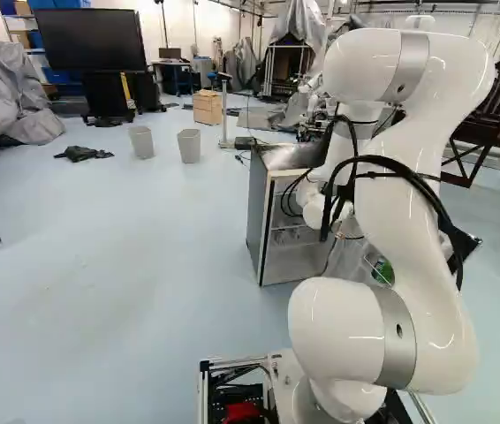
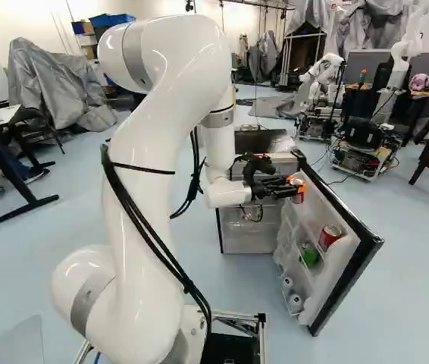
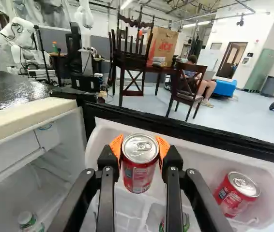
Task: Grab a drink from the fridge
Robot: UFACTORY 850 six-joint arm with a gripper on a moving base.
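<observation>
My gripper (image 2: 296, 188) reaches over the open fridge door in the right base view. In the wrist view the gripper (image 3: 140, 147) is shut on a red can (image 3: 139, 169), an orange pad pressed on either side of it. The can stands upright above the top door shelf. Another red can (image 3: 236, 193) rests in that shelf, beside the fingers. A green can (image 2: 310, 255) is in a lower part of the door (image 2: 342, 284). The fridge (image 1: 276, 265) stands open, its inside partly hidden by my arm in the left base view.
White cans (image 2: 292, 296) lie low in the door. A bottle (image 3: 28, 220) stands inside the fridge. Beyond are another robot (image 2: 322, 80), wooden chairs (image 3: 188, 87) and a table. Two grey bins (image 1: 189, 146) stand on the floor farther off.
</observation>
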